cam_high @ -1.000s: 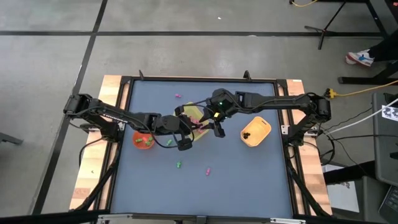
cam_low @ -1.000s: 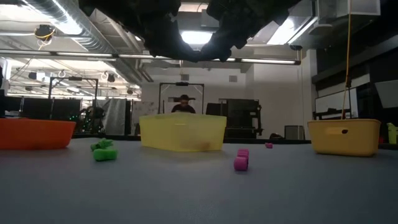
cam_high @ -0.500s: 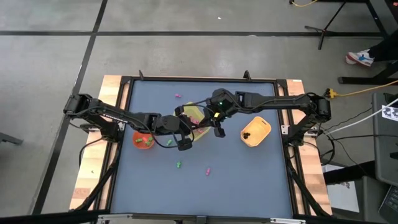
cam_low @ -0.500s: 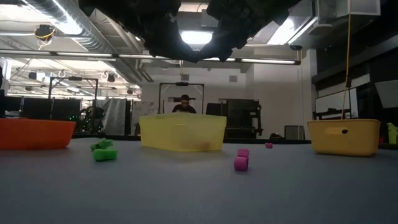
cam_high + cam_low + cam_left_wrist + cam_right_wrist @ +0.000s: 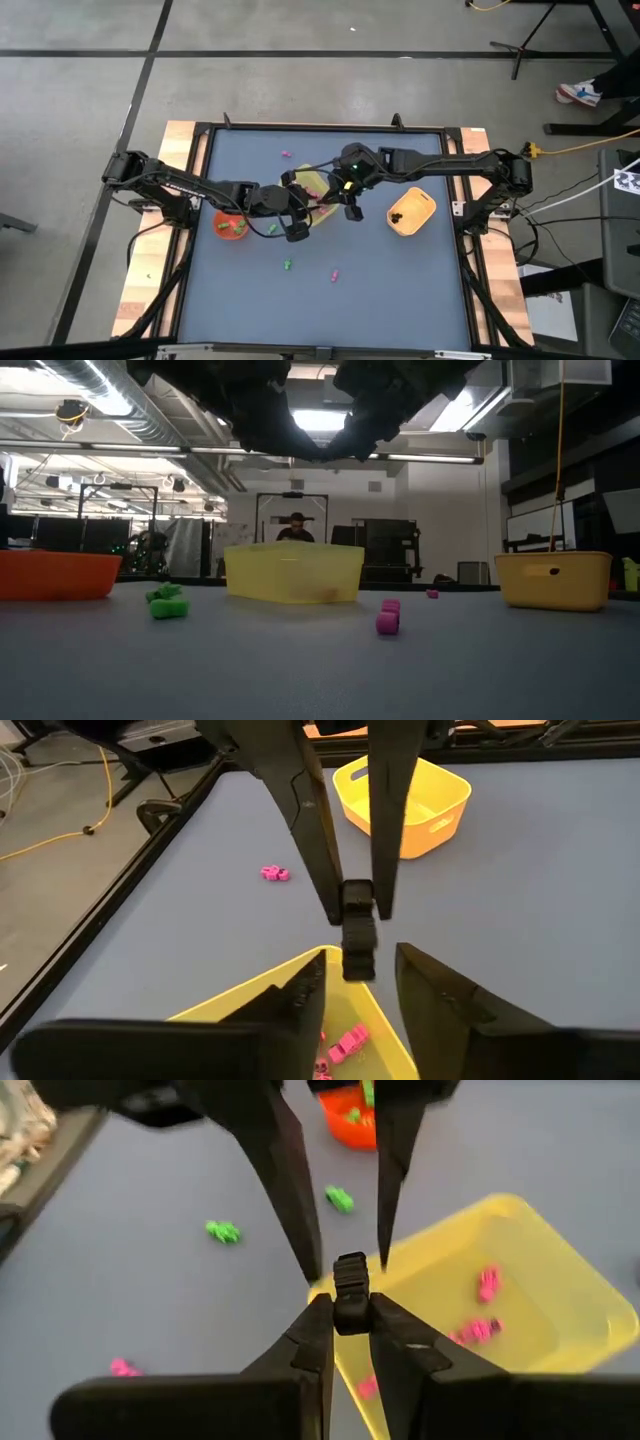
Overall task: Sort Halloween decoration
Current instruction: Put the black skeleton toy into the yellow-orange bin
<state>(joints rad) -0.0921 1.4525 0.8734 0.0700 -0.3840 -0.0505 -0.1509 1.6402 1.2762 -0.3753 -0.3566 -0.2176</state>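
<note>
— From above, where do the arms meet?
— Over the translucent yellow rectangular plastic tray [image 5: 310, 184], mid-desk. The left hand [image 5: 312, 204] reaches in from the side of the round orange-red bowl [image 5: 231, 225], the right hand [image 5: 334, 195] from the side of the rectangular yellow-orange basket [image 5: 411, 211]. Their tips are too small to read here.

— And loose pieces on the blue-grey desk [image 5: 400, 290]?
— A tiny pink trinket [image 5: 286, 154] beyond the tray, a tiny green trinket [image 5: 287, 265] and another pink piece [image 5: 334, 273] on its near side.

— The low view?
— Both arms are dark shapes above the tray; green and pink pieces lie on the desk in front of it.

— Left wrist?
— The left hand's own fingers [image 5: 300, 1005] stand apart above the tray's corner, touching nothing. Between them (but gripped from the other side) hangs a small black ridged trinket [image 5: 357, 925]. Pink trinkets [image 5: 347, 1042] lie in the tray below.

— Right wrist?
— The right hand is clamped on that black trinket, over the tray's rim. The left fingers flank it, apart from it. More green pieces [image 5: 222, 1232] lie on the desk past the tray.
</note>
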